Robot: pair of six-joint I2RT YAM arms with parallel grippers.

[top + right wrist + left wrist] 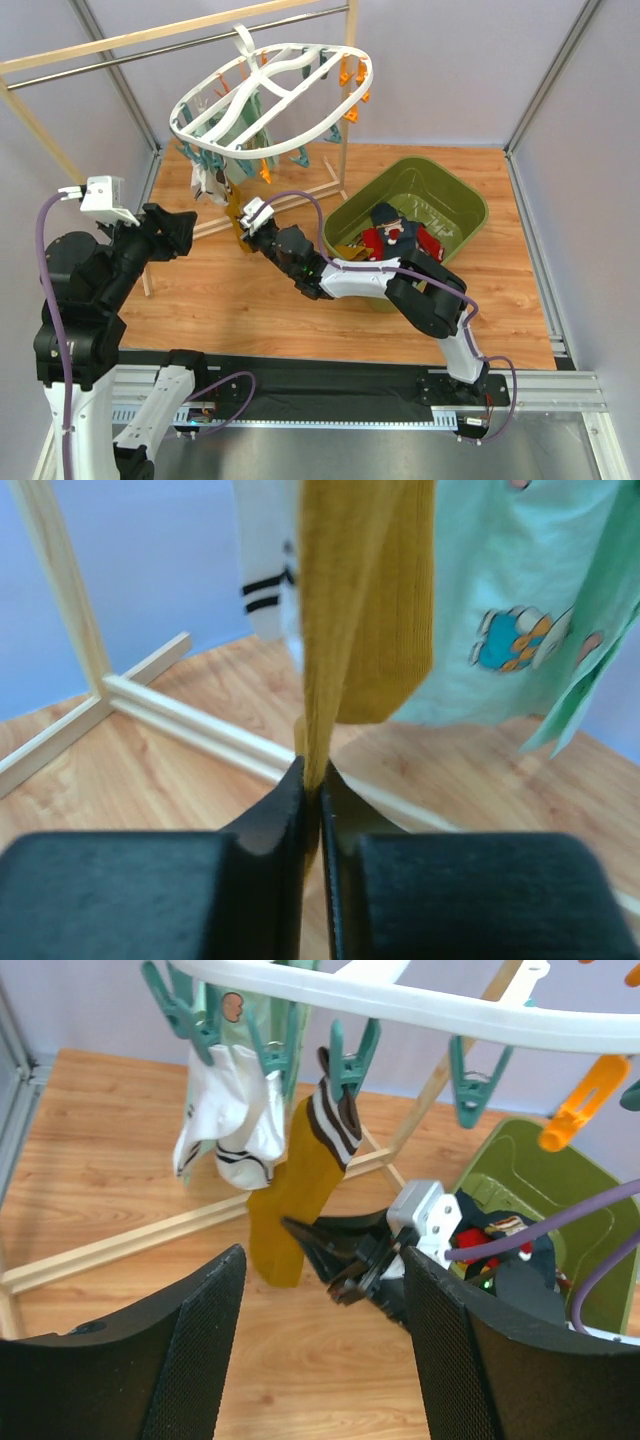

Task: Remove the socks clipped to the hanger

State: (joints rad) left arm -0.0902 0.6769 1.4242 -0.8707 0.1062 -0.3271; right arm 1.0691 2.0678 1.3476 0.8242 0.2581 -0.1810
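From the top view, our left gripper (322, 1270) sits near 9 o'clock, fingers spread wide and holding nothing, facing the hanger (400, 1000), which hangs tilted from the rail (150, 37) toward 11 o'clock. Beneath it a white striped sock (225, 1120), a mustard sock (350, 600) and a mint printed sock (510, 610) hang from teal clips (350, 1065). Our right gripper (318, 780) is pinched on the mustard sock's lower end. At 2 o'clock the green tub (450, 195) holds red and dark socks (400, 240).

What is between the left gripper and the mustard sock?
Nothing blocks it: in the top view, only the wood surface and the wooden rack's base rail show between the left gripper and the mustard sock.
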